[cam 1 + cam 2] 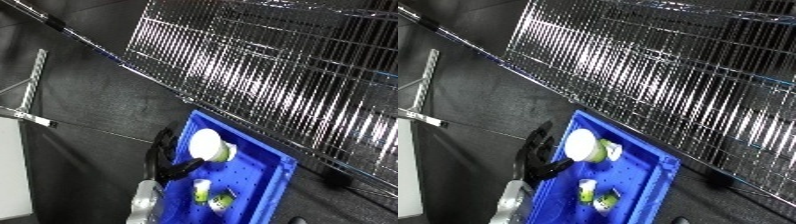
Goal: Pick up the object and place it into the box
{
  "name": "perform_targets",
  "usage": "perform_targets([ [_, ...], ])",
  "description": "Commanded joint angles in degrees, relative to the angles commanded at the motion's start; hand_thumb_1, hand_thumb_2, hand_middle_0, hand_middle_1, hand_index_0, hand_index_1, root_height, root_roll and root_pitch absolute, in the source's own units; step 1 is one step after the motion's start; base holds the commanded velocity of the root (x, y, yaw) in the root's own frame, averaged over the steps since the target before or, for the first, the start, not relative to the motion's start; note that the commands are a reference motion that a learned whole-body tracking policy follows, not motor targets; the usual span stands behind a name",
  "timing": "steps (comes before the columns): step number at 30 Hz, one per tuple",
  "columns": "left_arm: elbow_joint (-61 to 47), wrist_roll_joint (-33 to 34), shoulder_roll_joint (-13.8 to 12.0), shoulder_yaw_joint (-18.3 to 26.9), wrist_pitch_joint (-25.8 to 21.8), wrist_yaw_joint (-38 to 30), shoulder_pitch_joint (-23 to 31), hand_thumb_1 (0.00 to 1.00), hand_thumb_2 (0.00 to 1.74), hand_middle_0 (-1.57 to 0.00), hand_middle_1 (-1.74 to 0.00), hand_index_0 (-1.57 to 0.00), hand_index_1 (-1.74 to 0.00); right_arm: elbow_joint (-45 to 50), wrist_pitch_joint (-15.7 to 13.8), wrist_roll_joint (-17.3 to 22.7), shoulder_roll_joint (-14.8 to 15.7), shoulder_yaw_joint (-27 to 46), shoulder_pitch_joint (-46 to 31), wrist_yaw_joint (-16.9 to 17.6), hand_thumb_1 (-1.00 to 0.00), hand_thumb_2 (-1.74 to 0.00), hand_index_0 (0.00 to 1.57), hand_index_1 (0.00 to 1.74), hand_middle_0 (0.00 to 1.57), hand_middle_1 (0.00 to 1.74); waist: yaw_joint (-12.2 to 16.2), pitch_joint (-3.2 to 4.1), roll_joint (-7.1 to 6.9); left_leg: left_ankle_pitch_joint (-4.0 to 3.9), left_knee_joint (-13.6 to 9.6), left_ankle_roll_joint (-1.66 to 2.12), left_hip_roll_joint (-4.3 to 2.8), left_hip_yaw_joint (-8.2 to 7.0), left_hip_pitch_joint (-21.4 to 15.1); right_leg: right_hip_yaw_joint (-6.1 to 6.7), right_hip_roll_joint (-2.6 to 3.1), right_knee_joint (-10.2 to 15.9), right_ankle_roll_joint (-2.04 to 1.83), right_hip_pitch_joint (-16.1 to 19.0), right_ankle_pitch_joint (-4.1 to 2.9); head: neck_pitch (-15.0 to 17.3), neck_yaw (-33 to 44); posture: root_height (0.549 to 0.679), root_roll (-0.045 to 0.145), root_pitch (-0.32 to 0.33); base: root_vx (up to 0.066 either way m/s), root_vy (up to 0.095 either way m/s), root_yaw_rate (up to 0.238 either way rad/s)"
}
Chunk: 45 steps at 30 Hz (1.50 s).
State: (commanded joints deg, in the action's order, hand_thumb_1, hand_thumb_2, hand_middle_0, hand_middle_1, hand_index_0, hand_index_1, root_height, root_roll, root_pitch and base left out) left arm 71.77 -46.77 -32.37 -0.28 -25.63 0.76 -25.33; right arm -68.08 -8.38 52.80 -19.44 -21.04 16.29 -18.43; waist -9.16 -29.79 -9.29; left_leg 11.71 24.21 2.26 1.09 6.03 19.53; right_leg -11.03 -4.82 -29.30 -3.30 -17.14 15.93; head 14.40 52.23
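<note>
Filling the frame from 12 to 3 o'clock, a wire grid rack [284, 75] stands over a dark floor [89, 100]. At 6 o'clock, the blue bin [266, 185] holds small bottles [595, 197]. The left hand [173, 152] curls round a white-capped bottle [209, 145] over the bin; its forearm is cut off below, and no right hand shows.

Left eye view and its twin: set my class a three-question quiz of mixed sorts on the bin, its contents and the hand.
1. True or false: the blue bin is empty.
2. Which hand shows over the bin's edge? A) the left hand B) right
3. Fill in: the white-capped bottle is above the ___ bin.

Key: 1 false, three small bottles lie inside; 2 A; 3 blue.
</note>
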Motion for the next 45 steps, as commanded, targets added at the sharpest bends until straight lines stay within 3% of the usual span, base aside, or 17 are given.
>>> perform_targets([
  [11, 1.3, 0.3, 1.0, -1.7, 3.6, 4.2, 1.4, 0.00, 0.00, 0.00, 0.00, 0.00, 0.00, 0.9, 0.3, 0.3, 0.0, -0.1, 0.0, 0.5, 0.00, 0.00, 0.00, 0.00, 0.00, 0.00, 0.5, 0.00, 0.59, 0.66, 1.2, -0.35, 0.46, -0.34, 0.6, 0.20, -0.04, -0.1, -0.27, -0.5, -0.28, 1.1, -4.6, 0.659, 0.028, 0.058, 0.004, -0.005, -0.031],
  [18, 0.6, 1.4, 2.2, -4.2, 4.9, 5.9, 2.3, 0.00, 0.00, 0.00, 0.00, 0.00, 0.00, 1.4, 0.4, -0.8, -0.4, 0.1, 1.0, 1.2, 0.00, 0.00, 0.00, 0.00, 0.00, 0.00, 1.6, 0.00, 1.77, 0.89, 1.9, -0.47, 0.41, -1.05, 0.6, 0.63, -0.01, 0.0, -0.41, -0.9, -0.53, 2.3, -13.0, 0.658, 0.026, 0.059, -0.029, 0.017, -0.132],
  [31, -3.6, 6.7, 4.1, -10.7, 12.0, 9.8, 3.8, 0.00, 0.00, 0.00, 0.00, 0.00, 0.00, 4.0, 2.2, -1.5, -2.9, 0.7, 5.3, 4.7, 0.00, 0.00, 0.00, 0.00, 0.00, 0.00, 3.6, 0.00, 4.92, 0.99, 3.9, -0.25, 0.08, -2.99, 1.3, 2.28, 0.22, 0.1, -0.68, -2.6, -2.34, 1.5, -35.7, 0.658, 0.030, 0.059, -0.036, 0.026, -0.134],
  [37, -5.4, 8.3, 5.4, -12.5, 12.4, 8.7, 5.0, 0.00, 0.00, 0.00, 0.00, 0.00, 0.00, 5.1, 2.0, -2.1, -4.2, 1.6, 6.1, 4.6, 0.00, 0.00, 0.00, 0.00, 0.00, 0.00, 4.3, 0.00, 6.46, 0.38, 3.5, -0.22, 0.13, -3.52, 1.5, 2.84, 0.17, 0.2, -0.83, -3.3, -3.08, -0.5, -46.4, 0.658, 0.032, 0.063, -0.032, 0.019, -0.083],
  [45, -6.4, 12.8, 6.6, -14.9, 13.5, 6.1, 6.6, 0.00, 0.00, 0.00, 0.00, 0.00, 0.00, 7.9, -0.5, -1.5, -6.1, 2.5, 6.0, 3.8, 0.00, 0.00, 0.00, 0.00, 0.00, 0.00, 5.5, 0.00, 8.60, -0.24, 2.8, -0.30, 0.20, -3.92, 1.3, 3.07, -0.14, -0.9, -0.90, -4.4, -3.29, -3.9, -58.6, 0.657, 0.033, 0.065, -0.017, 0.032, -0.093],
])
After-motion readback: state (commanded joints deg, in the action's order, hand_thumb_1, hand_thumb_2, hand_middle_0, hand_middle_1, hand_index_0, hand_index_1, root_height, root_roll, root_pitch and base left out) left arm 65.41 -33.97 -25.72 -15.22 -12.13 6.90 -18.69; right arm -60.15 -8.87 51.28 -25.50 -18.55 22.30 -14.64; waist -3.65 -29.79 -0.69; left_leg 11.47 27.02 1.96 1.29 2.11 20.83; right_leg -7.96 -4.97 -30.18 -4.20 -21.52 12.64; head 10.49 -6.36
